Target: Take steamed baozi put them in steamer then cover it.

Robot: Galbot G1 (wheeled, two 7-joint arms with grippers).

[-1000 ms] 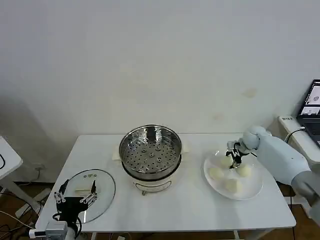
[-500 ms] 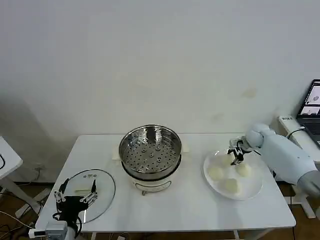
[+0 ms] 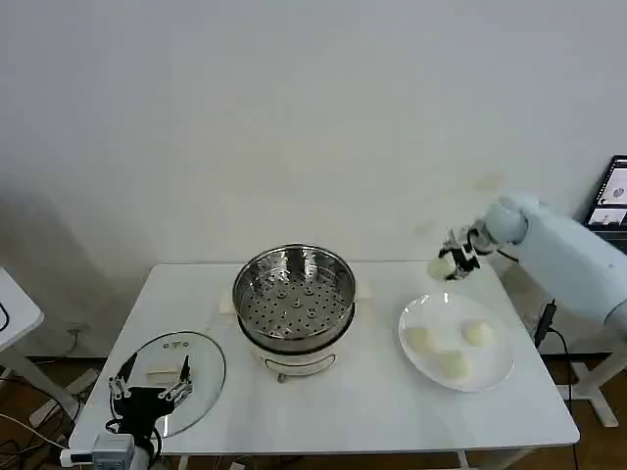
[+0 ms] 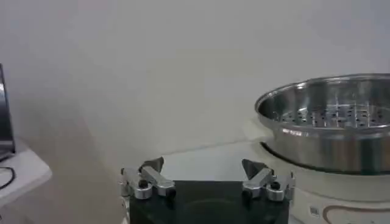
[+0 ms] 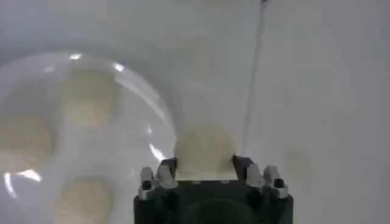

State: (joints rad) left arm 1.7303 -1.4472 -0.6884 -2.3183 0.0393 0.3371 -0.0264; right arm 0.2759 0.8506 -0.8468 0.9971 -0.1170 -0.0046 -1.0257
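Observation:
My right gripper (image 3: 451,264) is shut on one steamed baozi (image 3: 440,266), held in the air above the back edge of the white plate (image 3: 498,370); the wrist view shows that bun (image 5: 204,153) pinched between the fingers. Three more baozi (image 3: 421,339) (image 3: 477,334) (image 3: 454,364) lie on the plate. The steamer (image 3: 294,300) stands open at the table's middle, its perforated tray bare. The glass cover (image 3: 201,372) lies flat at the front left. My left gripper (image 3: 149,385) hovers open over the cover, beside its whitish handle (image 3: 162,372).
The plate is at the right of the white table (image 3: 362,406). A laptop (image 3: 609,196) and a power strip sit off the table's right end. A second white tabletop (image 3: 15,313) stands at the far left. The steamer's wall (image 4: 329,131) is near my left gripper (image 4: 204,176).
My right gripper has lifted one baozi off the plate and risen up and back with it. Three buns are left on the plate. The left arm has not moved.

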